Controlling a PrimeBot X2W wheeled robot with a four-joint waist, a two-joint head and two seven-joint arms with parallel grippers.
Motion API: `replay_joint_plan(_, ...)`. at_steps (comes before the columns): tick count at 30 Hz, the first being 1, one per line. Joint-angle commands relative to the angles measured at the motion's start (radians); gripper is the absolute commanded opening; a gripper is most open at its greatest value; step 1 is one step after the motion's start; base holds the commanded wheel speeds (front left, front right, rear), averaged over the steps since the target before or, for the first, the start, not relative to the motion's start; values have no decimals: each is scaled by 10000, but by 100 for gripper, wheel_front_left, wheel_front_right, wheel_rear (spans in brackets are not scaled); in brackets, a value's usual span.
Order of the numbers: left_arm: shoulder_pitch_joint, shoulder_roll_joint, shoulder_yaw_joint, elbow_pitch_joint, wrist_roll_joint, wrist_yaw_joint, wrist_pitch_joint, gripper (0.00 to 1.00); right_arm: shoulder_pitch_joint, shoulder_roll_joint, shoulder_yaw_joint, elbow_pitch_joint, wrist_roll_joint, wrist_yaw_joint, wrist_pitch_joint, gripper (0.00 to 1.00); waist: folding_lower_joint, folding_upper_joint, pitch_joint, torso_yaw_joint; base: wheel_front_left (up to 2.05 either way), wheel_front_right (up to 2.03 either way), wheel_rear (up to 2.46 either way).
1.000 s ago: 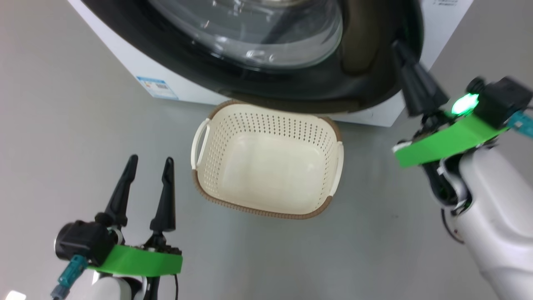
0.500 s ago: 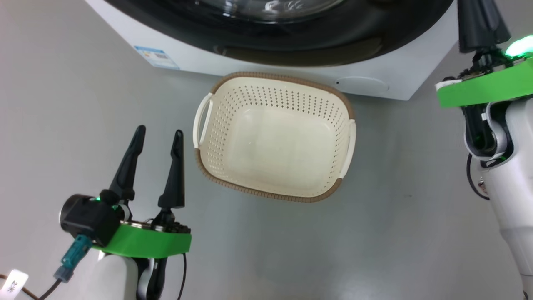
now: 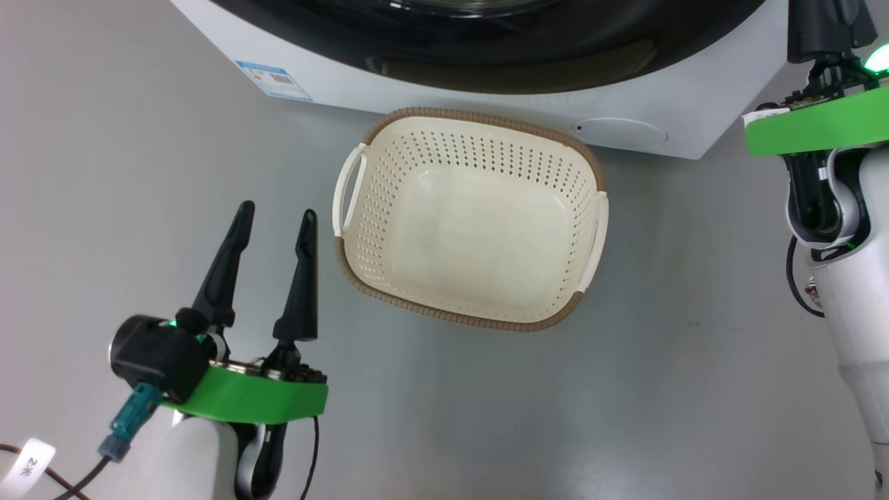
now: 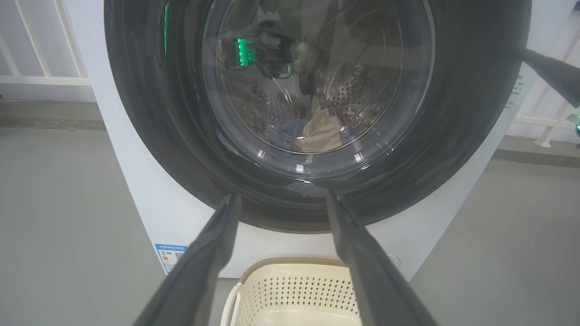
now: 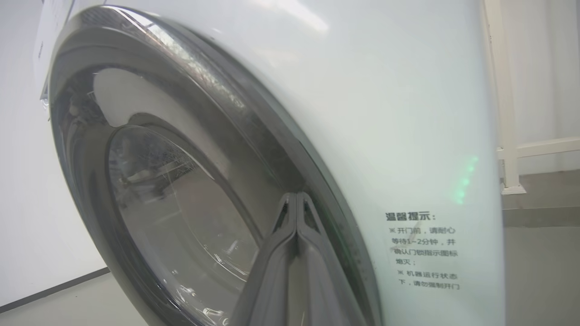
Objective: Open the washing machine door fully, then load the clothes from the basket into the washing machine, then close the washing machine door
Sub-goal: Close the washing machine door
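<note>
some clothes lie in the washing machine, basket at its 6 o'clock; left pincer spread, right pincer pinched together, both unladen.

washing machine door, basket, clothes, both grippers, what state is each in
washing machine door: shut
basket: empty, upright
clothes: inside the washing machine, seen through the door glass
left gripper: open, holding nothing
right gripper: shut, tips at the door's rim
</note>
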Motion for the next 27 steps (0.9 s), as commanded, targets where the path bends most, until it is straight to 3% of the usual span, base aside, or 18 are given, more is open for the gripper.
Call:
replay_joint_plan(1, -109, 197, 333, -150, -74, 8, -63, 100, -82, 173, 195, -173, -120, -73, 106, 0, -1, 0, -110, -38, 0, 0, 0)
replay_joint_plan(14, 351, 217, 768, 311, 184, 8, -63, 100, 1238, 446, 761, -237, -6, -73, 106, 0, -1, 0, -1199, -620, 0, 0, 0)
replay_joint_plan(27, 1152, 819, 1196, 625, 147, 8, -63, 100, 3261, 604, 686, -360, -111, -73, 106, 0, -1, 0, -2564, -1426, 0, 0, 0)
